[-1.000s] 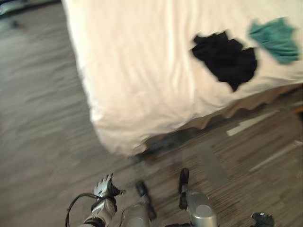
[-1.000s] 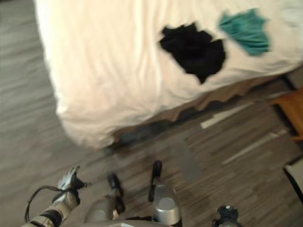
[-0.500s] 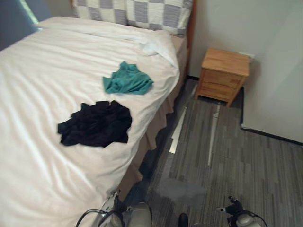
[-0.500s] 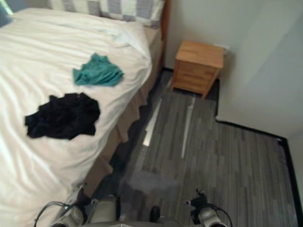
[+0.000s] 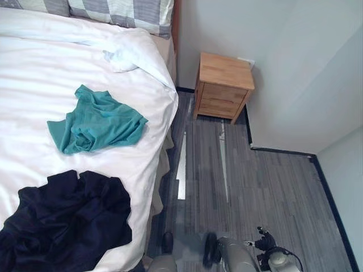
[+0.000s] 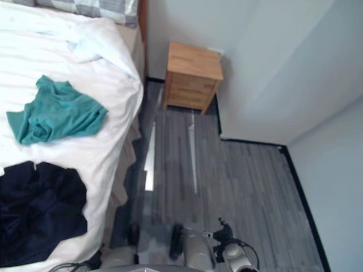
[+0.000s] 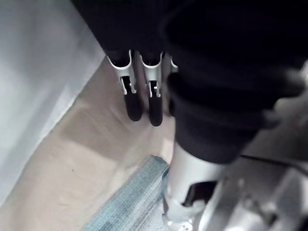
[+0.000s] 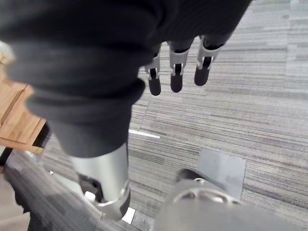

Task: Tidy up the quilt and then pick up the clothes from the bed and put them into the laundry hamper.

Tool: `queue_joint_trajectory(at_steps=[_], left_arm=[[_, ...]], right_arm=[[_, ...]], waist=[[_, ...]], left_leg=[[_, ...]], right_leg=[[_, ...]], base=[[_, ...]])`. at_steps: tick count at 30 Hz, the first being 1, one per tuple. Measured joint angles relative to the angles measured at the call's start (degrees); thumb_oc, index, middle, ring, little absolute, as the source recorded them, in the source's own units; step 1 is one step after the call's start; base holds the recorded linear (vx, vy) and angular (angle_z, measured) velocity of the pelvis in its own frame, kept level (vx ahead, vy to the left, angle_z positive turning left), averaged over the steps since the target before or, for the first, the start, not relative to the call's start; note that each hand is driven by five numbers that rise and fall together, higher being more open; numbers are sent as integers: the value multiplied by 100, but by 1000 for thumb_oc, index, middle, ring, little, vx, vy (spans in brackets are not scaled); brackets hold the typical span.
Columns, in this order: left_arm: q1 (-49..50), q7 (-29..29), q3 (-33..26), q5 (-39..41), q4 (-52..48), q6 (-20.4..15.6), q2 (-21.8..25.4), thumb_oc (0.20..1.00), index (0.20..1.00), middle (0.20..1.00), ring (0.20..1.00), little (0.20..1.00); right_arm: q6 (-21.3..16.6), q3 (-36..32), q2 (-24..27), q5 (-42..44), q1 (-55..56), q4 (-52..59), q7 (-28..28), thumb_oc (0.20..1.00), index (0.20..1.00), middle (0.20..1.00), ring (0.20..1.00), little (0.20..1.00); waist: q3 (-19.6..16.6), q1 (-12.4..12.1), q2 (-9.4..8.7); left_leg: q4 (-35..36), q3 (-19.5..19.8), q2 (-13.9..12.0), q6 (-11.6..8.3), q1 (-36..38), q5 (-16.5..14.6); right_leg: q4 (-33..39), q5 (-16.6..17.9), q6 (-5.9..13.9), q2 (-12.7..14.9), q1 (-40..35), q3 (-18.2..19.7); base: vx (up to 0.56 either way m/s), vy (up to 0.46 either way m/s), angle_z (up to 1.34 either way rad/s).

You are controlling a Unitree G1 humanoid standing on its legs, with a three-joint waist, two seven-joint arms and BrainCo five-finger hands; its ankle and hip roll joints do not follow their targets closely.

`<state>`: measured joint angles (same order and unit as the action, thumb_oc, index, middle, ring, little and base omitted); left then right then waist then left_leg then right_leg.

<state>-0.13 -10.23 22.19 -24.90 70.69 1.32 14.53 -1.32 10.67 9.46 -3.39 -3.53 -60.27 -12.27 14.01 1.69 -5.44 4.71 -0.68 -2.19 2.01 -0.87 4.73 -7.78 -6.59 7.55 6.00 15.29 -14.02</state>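
The white quilt was spread over the bed, mostly smooth but bunched into a rumpled fold up near the checked pillows at the head end. Two bits of clothing were lying on top of it. A teal garment sat crumpled around the middle of the quilt, not far from the bed's edge, and a dark navy-black garment was heaped closer to the robot, only a small gap from the teal one and nearer the foot corner. Both were just lying loose on the quilt, nothing touching them.

Neither hand had anything in it. The left hand hung down low beside the bed, fingers straight and relaxed, pointing toward a pale beige surface with the white quilt hanging just next to it and a strip of grey carpet below. The right hand was the same deal: fingers loose and straight, dangling over the grey striped carpet floor, holding nothing. You could also spot it at the bottom of the head camera, down by the floor and well away from the bed.

Past the bed's far corner stood a small wooden nightstand, tucked against the pale wall, just beside the head of the bed. A dark skirting line ran along the base of the wall.
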Motion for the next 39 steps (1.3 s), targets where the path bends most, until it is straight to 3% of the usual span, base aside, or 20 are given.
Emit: queue_joint_trajectory(at_steps=[4, 5, 6, 8, 9, 10, 11, 13, 15, 19, 20, 21, 22, 24, 25, 27, 30, 33, 35, 39], left_arm=[[425, -311, 275, -368, -409, 36, 127, 1000, 1000, 1000, 1000, 1000], [544, -375, 238, -442, -406, 58, 185, 1000, 1000, 1000, 1000, 1000], [320, -400, 148, -462, -314, 44, 230, 1000, 1000, 1000, 1000, 1000], [347, -456, -80, -456, -422, 56, 111, 1000, 1000, 1000, 1000, 1000], [244, -632, -121, -444, -548, 28, 190, 1000, 1000, 1000, 1000, 1000], [145, -622, -121, -415, -451, 73, 113, 1000, 1000, 1000, 1000, 1000], [139, -625, -121, -337, -482, 51, 123, 1000, 1000, 1000, 1000, 1000], [55, -710, -314, -289, -620, 40, 206, 1000, 1000, 1000, 1000, 1000], [-251, -739, -417, -287, -552, 37, 198, 1000, 1000, 1000, 1000, 1000], [-542, -713, -414, -339, -477, 50, 166, 1000, 1000, 1000, 1000, 1000], [-476, -679, -487, -341, -428, 51, 150, 1000, 1000, 1000, 1000, 1000], [-440, -676, -520, -339, -412, 54, 114, 1000, 1000, 1000, 1000, 1000], [-282, -644, -440, -344, -268, 56, 86, 1000, 1000, 1000, 1000, 1000], [-276, -581, -436, -339, -228, 131, 113, 1000, 1000, 1000, 1000, 1000], [-301, -579, -445, -333, -194, 179, 140, 1000, 1000, 1000, 1000, 1000], [-405, -583, -427, -332, -69, 234, 147, 1000, 1000, 1000, 1000, 1000], [-544, -591, -480, -331, -96, 266, 157, 1000, 1000, 1000, 1000, 1000], [-605, -597, -500, -333, -97, 273, 193, 1000, 1000, 1000, 1000, 1000], [-722, -589, -570, -329, 83, 293, 135, 1000, 1000, 1000, 1000, 1000], [-547, -619, -622, -327, 127, 221, 190, 1000, 1000, 1000, 1000, 1000]], right_arm=[[17, -106, 6, 5, 52, -569, -88, 1000, 1000, 1000, 1000, 1000], [32, -99, 47, -15, 224, -606, -71, 1000, 1000, 1000, 1000, 1000], [27, 13, 134, -63, 254, -619, -62, 1000, 1000, 1000, 1000, 1000], [28, 96, 306, -123, 117, -616, -44, 1000, 1000, 1000, 1000, 1000], [119, 128, 512, -144, 0, -620, -12, 1000, 1000, 1000, 1000, 1000], [166, 244, 564, -169, -110, -652, -6, 1000, 1000, 1000, 1000, 1000], [174, 398, 640, -206, -162, -692, -2, 1000, 1000, 1000, 1000, 1000], [114, 564, 654, -300, -405, -614, -5, 1000, 1000, 1000, 1000, 1000], [154, 586, 633, -339, -385, -671, -5, 1000, 1000, 1000, 1000, 1000], [129, 566, 589, -343, -327, -714, -18, 1000, 1000, 1000, 1000, 1000], [151, 564, 532, -346, -132, -794, -9, 1000, 1000, 1000, 1000, 1000], [156, 567, 530, -347, -84, -830, -6, 1000, 1000, 1000, 1000, 1000], [170, 560, 509, -344, 73, -787, -17, 1000, 1000, 1000, 1000, 1000], [160, 556, 475, -350, 167, -541, 4, 1000, 1000, 1000, 1000, 1000], [155, 539, 479, -349, 281, -304, 0, 1000, 1000, 1000, 1000, 1000], [203, 418, 516, -343, 268, -273, -13, 1000, 1000, 1000, 1000, 1000], [217, 273, 603, -332, 189, -133, -68, 1000, 1000, 1000, 1000, 1000], [192, 262, 621, -332, 230, -147, -68, 1000, 1000, 1000, 1000, 1000], [189, 318, 610, -321, 135, -178, -61, 1000, 1000, 1000, 1000, 1000], [228, 305, 450, -326, 329, -77, 70, 1000, 1000, 1000, 1000, 1000]], waist=[[-232, 38, 149], [-454, 16, 186], [-401, -22, 250], [-444, -327, 457], [-344, -430, 400], [-259, -474, 497], [-258, -516, 438], [-172, -703, 267], [-131, -678, 176], [-84, -642, 8], [-139, -582, -194], [-180, -576, -132], [-302, -562, 190], [-298, -453, 297], [-236, -307, 335], [-112, -171, 399], [26, -86, 592], [35, -105, 442], [45, -101, 407], [8, -26, 224]], left_leg=[[-270, -24, -84, -412, 420, -481], [-770, -77, -185, -775, 391, -765], [-2951, 74, -304, -917, -529, -1041], [-4710, 347, -391, -861, -1333, -556], [-5827, 517, -276, -1014, -1673, -298], [-5719, 540, -414, -1009, -1651, -510], [-5247, 402, -381, -926, -1599, -692], [-3754, -147, -224, -969, -1578, -753], [-1161, -1041, -131, -637, -1394, -441], [-532, -2721, -21, -432, -1466, -98], [-917, -2927, 296, 43, -1231, -303], [-1074, -2837, 336, 256, -1108, -356], [-738, -2449, 304, 886, -709, -65], [-440, -2105, 149, 958, -423, -53], [-343, -1811, 265, 930, -83, -166], [-336, -1366, 372, 940, 219, -310], [-156, -602, 313, 709, 596, -377], [-10, -106, 382, 504, 790, -479], [-50, 618, 373, 344, 850, -740], [-103, 1879, 150, -210, 1290, -1124]], right_leg=[[-914, -166, -261, 70, 15, 67], [-658, -4, -373, -146, -215, 167], [-169, 96, -451, -379, -517, 337], [-36, -96, -438, -506, -694, 104], [-752, -330, -835, -219, -781, 309], [-608, -201, -931, -481, -947, 440], [-164, -65, -593, -574, -1150, 584], [713, 141, -431, -690, -1663, 433], [1261, 306, -605, -917, -2092, 28], [1259, -160, -592, -1085, -2544, -496], [1077, -434, -160, -952, -2830, -595], [814, -433, -166, -996, -2842, -590], [-399, -430, -157, -1182, -2498, -612], [-2008, -400, -47, -924, -1911, -689], [-3602, -375, 23, -403, -1323, -636], [-4474, -358, 58, 151, -683, -245], [-2404, -364, 16, 248, -356, -15], [-12, 71, 127, 350, -444, 254], [1338, 399, 226, 237, -514, 1224], [1286, 1318, 94, 285, -970, 1581]], base=[[514, -110, 32], [501, -274, 20], [356, -227, -7], [412, -70, -76], [488, 31, -109], [543, 101, -106], [422, 99, -120], [573, 185, -101], [504, 207, 0], [574, 181, 11], [426, 161, 41], [393, 194, 37], [245, 136, 20], [457, 230, 49], [464, 183, 89], [572, 47, 117], [482, -167, 134], [547, -216, 114], [423, -188, 157], [549, -359, 194]])
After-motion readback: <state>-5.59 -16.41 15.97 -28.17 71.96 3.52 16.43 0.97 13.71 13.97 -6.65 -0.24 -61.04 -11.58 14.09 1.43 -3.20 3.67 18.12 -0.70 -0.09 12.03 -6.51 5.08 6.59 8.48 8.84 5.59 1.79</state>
